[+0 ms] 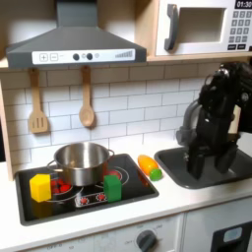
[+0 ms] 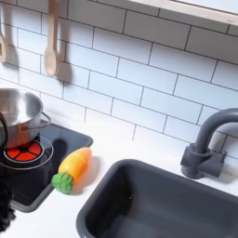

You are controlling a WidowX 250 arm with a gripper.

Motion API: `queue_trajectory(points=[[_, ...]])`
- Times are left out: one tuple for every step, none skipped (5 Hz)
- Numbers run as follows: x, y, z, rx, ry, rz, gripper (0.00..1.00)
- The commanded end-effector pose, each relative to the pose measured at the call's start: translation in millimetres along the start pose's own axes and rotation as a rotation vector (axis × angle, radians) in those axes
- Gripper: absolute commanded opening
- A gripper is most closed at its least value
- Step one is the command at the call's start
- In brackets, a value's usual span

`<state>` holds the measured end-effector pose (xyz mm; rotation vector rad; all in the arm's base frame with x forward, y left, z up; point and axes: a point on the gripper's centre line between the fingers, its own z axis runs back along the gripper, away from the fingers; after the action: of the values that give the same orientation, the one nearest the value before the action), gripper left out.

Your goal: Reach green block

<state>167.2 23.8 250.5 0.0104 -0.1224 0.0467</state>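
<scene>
White desk [image 1: 187,202] carries a black stovetop [image 1: 138,187] and, at the first exterior view's right, a dark sink [image 2: 139,200] with a grey faucet [image 2: 206,139]. Over that sink hangs the black arm, its gripper [image 1: 200,165] pointing down; the fingers are apart. On the stovetop stands a steel pot [image 1: 81,160], with a yellow block [image 1: 40,187] at its left. The green block [image 1: 113,187] sits at the stovetop's front, just right of the pot, well apart from the gripper. An orange toy [image 2: 72,169] with a green tip lies between stovetop and sink.

the microwave display reads 01:30
</scene>
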Motion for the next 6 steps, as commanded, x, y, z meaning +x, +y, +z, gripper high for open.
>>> queue_trajectory(points=[[28, 27.2, -1.0, 0.025, -0.026, 0.034, 1.0], [43, 35.5, -3.2, 0.032, -0.029, 0.056, 1.0], [61, 43.4, -6.6, 0.032, -0.042, 0.069, 1.0], [79, 51.2, -11.5, 0.04, -0.048, 0.084, 1.0], [97, 59.7, -15.9, 0.048, -0.065, 0.084, 1.0], [110, 68.5, -21.7, 0.044, -0.071, 0.096, 1.0]])
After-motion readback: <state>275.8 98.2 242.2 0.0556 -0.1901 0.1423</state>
